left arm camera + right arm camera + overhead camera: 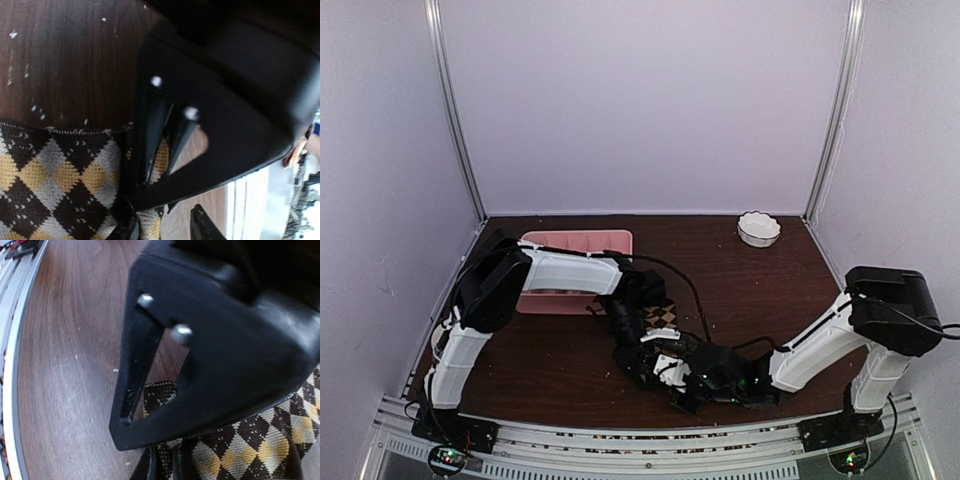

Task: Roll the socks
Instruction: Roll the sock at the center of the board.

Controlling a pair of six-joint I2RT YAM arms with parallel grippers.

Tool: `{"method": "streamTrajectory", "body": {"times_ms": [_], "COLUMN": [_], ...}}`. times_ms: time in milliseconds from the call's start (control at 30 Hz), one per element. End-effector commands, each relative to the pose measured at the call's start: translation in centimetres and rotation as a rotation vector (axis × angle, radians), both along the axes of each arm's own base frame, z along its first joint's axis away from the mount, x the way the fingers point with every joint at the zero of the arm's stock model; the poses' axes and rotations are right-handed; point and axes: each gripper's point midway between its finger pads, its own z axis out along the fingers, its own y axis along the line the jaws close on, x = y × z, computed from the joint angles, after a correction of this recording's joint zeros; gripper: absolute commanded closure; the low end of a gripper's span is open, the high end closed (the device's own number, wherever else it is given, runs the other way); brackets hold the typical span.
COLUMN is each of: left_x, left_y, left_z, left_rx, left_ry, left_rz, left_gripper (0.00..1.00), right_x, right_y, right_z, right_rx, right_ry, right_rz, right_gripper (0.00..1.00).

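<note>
While both arms crowded the middle of the table (750, 290) toward its near edge, the checkered sock (55, 175) lay under them. From above only a small patch of it showed.

Sock look: knit argyle, dark brown diamonds alternating with tan-yellow and grey ones, small white stitch ticks on the brown. In the left wrist view it lay flat on the wood, with a straight edge carrying a pale dotted line facing bare table.

Left gripper (162, 230): fingers spread, one over the sock's edge and the other off to the side, with table showing in the gap.

Right gripper (165, 465): fingers close together at the sock's brown edge, where the cloth looked bunched. Couldn't tell if any cloth was pinched between them.

Each wrist view was half blocked by its own arm's black gripper body.

Pink tray (575, 243) sat toward the far left corner, near the sock. Small white bowl (758, 229) sat by the far right corner, well apart from it.
</note>
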Motion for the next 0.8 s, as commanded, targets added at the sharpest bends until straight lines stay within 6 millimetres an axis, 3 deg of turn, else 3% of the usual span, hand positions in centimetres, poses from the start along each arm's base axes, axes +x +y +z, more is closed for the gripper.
{"method": "streamTrajectory", "body": {"times_ms": [0, 200, 467, 633, 767], "left_x": [4.8, 7.7, 8.7, 5.7, 3.1], "left_y": [2.9, 2.4, 3.2, 2.7, 2.3], "left_z": [-5.6, -1.0, 2.0, 4.7, 5.0], "left_rx": [0.103, -0.042, -0.142, -0.299, -0.356], "left_ry": [-0.343, -0.547, -0.716, -0.658, -0.666], "left_rz": [-0.064, -0.01, 0.01, -0.051, -0.136], "left_gripper": [0.63, 0.54, 0.52, 0.51, 0.4], "right_x": [-3.3, -4.6, -5.5, -5.5, -5.1], "right_y": [-4.7, -5.7, -6.2, -6.0, -6.3], "right_z": [-7.6, -8.8, -9.6, -9.8, -10.1], "right_rx": [-0.217, -0.166, -0.062, -0.029, -0.029], "right_ry": [0.334, 0.507, 0.689, 0.777, 0.807], "right_rz": [-0.008, -0.062, -0.138, -0.174, -0.214], "right_gripper": [0.94, 0.97, 0.99, 1.0, 1.0]}}
